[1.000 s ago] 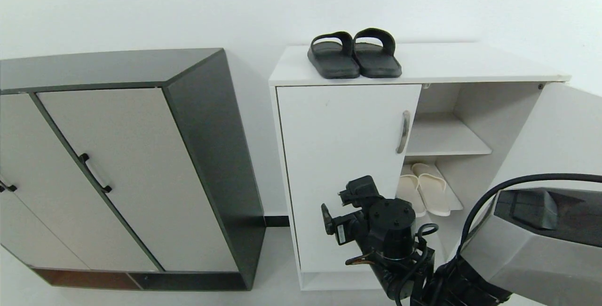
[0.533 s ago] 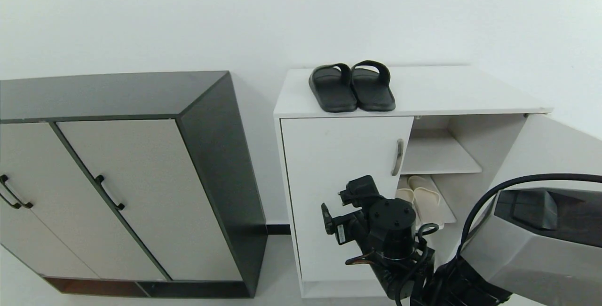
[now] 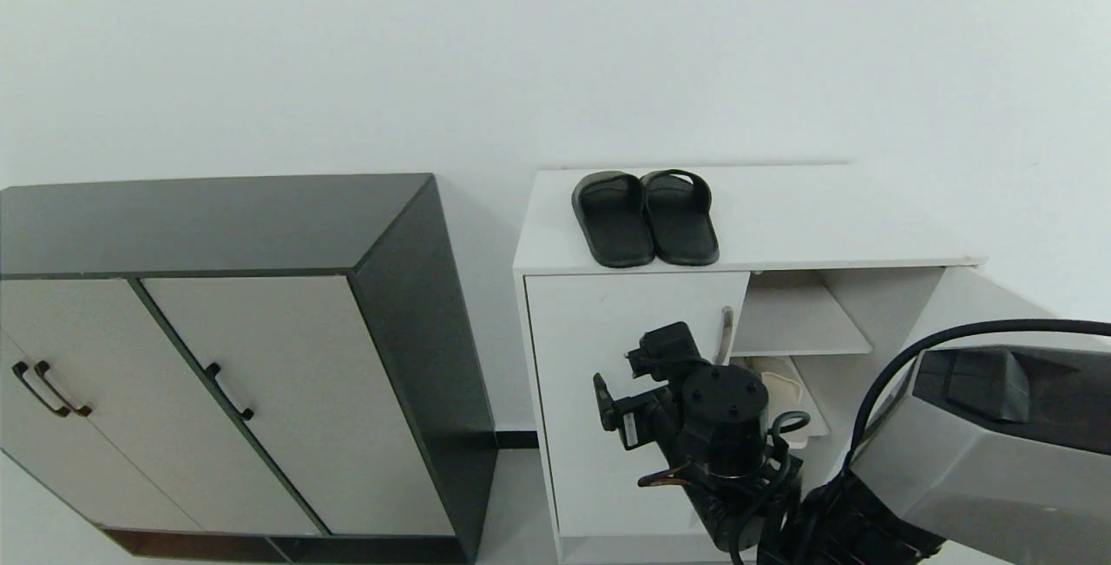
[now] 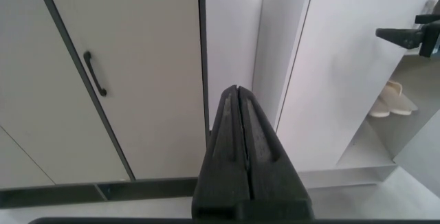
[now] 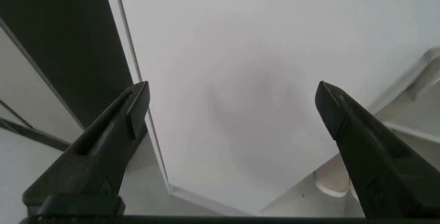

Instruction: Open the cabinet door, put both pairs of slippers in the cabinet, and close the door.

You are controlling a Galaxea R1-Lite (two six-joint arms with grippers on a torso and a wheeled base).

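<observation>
A pair of black slippers (image 3: 644, 216) lies side by side on top of the white cabinet (image 3: 825, 218). The cabinet's left door (image 3: 590, 322) is closed and its right door (image 3: 981, 305) stands swung open. On the lower shelf inside lies a pair of white slippers (image 3: 785, 374), partly hidden behind my right arm (image 3: 720, 409); the same white slippers (image 4: 392, 99) appear in the left wrist view. My right gripper (image 5: 232, 90) is open and empty, facing the closed left door (image 5: 261, 80). My left gripper (image 4: 237, 93) is shut and empty, low before the gap between the two cabinets.
A dark cabinet (image 3: 260, 331) with pale doors and black handles stands left of the white one, a narrow gap between them. A bare white wall rises behind both. The upper shelf (image 3: 798, 322) of the white cabinet holds nothing.
The whole head view has shifted: both cabinets now sit lower and look smaller, so the camera has moved. The arm keeps its place in the picture. The slippers lie as before.
</observation>
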